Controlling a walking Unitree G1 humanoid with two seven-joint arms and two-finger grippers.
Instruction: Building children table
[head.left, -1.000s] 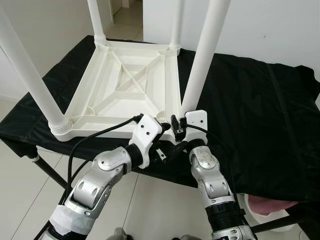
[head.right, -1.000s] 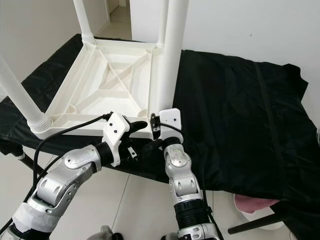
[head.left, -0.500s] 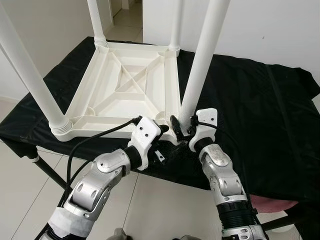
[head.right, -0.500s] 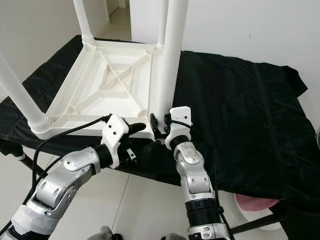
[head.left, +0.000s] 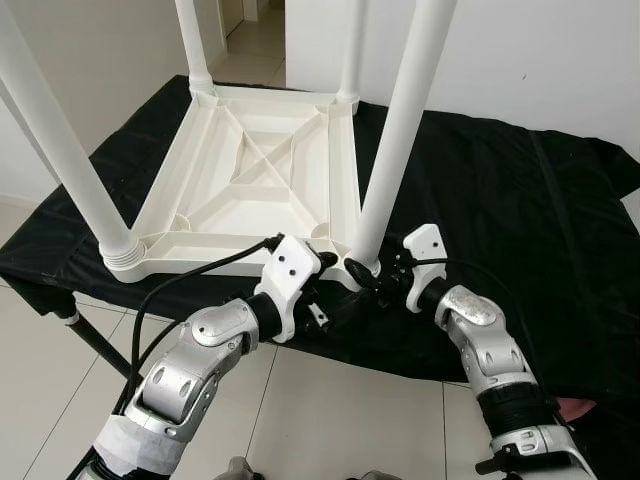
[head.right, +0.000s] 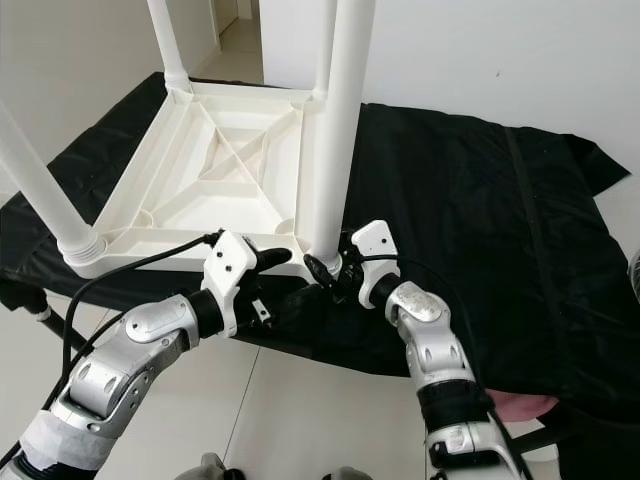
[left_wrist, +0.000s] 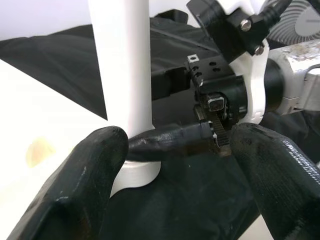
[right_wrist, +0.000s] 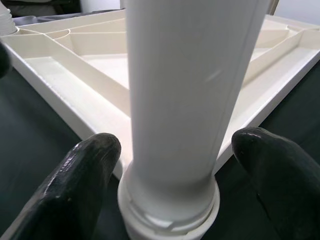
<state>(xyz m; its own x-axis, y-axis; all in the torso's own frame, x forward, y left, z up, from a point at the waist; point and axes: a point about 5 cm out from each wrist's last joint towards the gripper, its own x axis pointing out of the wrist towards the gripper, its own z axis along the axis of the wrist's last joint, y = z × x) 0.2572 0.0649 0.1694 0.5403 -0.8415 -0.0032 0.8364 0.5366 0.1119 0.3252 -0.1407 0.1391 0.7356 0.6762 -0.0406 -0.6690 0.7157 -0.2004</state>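
The right gripper (head.left: 366, 276) is spread wide around the base of the near white leg (head.left: 398, 130), its fingers (right_wrist: 87, 165) flanking it without touching. The left gripper (head.left: 322, 262) is parted too, empty, just beside that corner. The upturned children's table (head.left: 250, 170) lies on a black cloth (head.left: 500, 210), four legs pointing up

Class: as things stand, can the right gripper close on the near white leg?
Probably yes: the right gripper is open, one finger either side of the leg near its base, with nothing between them.
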